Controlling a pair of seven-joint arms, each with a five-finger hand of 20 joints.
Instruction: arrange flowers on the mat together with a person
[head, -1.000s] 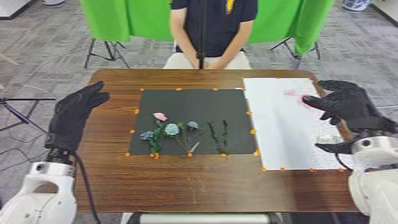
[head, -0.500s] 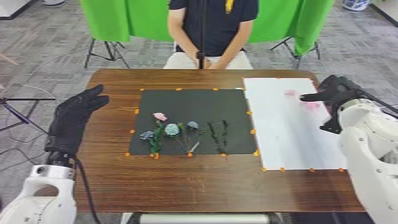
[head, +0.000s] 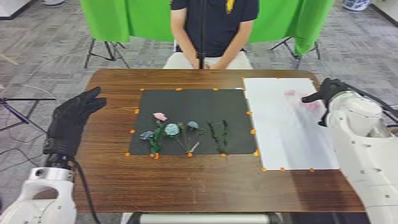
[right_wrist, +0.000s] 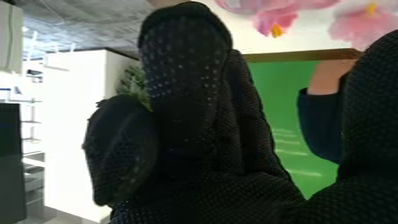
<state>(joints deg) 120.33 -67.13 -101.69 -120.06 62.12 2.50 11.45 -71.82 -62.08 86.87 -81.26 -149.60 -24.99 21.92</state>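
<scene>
In the head view the left hand (head: 78, 112), open, is left of the dark mat (head: 200, 100). The right hand (head: 332, 92) is over the right edge of the white mat (head: 275, 135), its fingertips close to two pink flowers (head: 290, 93). Its fingers are partly closed in the right wrist view, where the hand (right_wrist: 200, 130) holds nothing and pink flowers (right_wrist: 364, 27) lie beyond the fingertips. On the dark mat are a pink flower (head: 160, 116), several pale blue flowers (head: 171, 129) with green stems, and two thin green stems (head: 224, 136) side by side.
Orange markers (head: 253, 131) line the edges of both mats on the brown table (head: 195, 185). The right forearm (head: 360, 120) stretches along the table's right edge, beside the white mat.
The right hand has turned and moved away from the robot, up along the white mat's right side, with its forearm following farther over the table. The left hand has hardly moved.
</scene>
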